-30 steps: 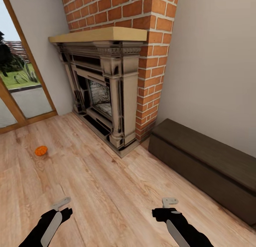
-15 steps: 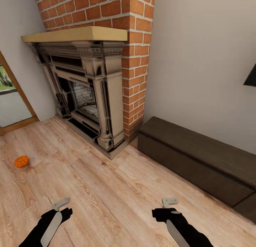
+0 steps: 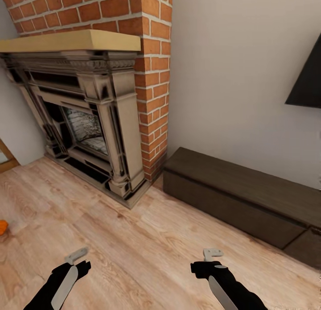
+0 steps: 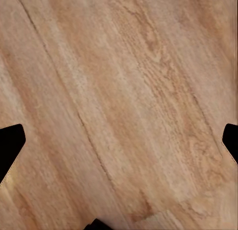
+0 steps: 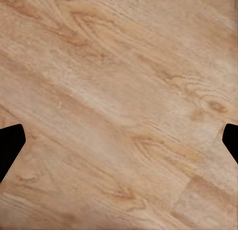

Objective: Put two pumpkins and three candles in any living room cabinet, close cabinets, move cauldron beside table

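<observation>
Cabinet [image 3: 240, 196], right of centre in the head view: long, dark brown, against the wall, fronts flush; contents hidden. One pumpkin [image 3: 2, 226] cut off at the left edge, on the wood floor [image 3: 147, 252], well left of the left gripper [image 3: 76, 255]. Right gripper [image 3: 212, 254] lower right, nearer the cabinet. Both grippers spread apart, empty. Fireplace [image 3: 84, 122] upper left.

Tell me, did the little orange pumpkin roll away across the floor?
No. The pumpkin keeps its spot relative to the fireplace; both slid left together, so the camera turned right.
</observation>
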Robot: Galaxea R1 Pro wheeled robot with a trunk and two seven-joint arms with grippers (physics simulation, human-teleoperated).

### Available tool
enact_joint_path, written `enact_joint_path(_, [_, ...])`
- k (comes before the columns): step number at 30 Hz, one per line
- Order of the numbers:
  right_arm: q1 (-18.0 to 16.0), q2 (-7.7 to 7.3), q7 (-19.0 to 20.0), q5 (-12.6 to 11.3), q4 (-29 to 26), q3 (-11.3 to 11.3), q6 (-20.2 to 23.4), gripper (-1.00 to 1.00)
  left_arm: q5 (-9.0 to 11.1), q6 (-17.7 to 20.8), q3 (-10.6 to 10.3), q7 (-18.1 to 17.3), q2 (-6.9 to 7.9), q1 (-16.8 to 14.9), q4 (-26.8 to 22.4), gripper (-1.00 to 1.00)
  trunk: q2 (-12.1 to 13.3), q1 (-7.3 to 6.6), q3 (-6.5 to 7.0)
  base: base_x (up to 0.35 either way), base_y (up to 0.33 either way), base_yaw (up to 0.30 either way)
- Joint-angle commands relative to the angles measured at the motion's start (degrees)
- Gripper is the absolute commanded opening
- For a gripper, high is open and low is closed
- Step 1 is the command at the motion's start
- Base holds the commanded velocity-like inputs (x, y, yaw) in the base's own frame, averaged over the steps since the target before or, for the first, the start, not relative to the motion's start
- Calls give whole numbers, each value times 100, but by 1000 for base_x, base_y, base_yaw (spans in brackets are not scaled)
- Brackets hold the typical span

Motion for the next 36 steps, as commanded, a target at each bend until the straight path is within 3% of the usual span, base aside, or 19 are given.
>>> enact_joint_path(1, [-7,-7,-58,-57,-10,29,11,100,58,14,-3,40,1,0,-10,100,-2,2,-5,200,230,-281])
enact_joint_path(11, [-7,-7,-57,-57,-8,28,11,100,50,13,-6,42,-1,0,-10,100,-2,2,-5,182,138,-281])
enact_joint_path(36, [-7,-7,-57,-66,6,28,11,100,50,14,-6,41,7,0,-10,100,-2,2,-5,8,29,-281])
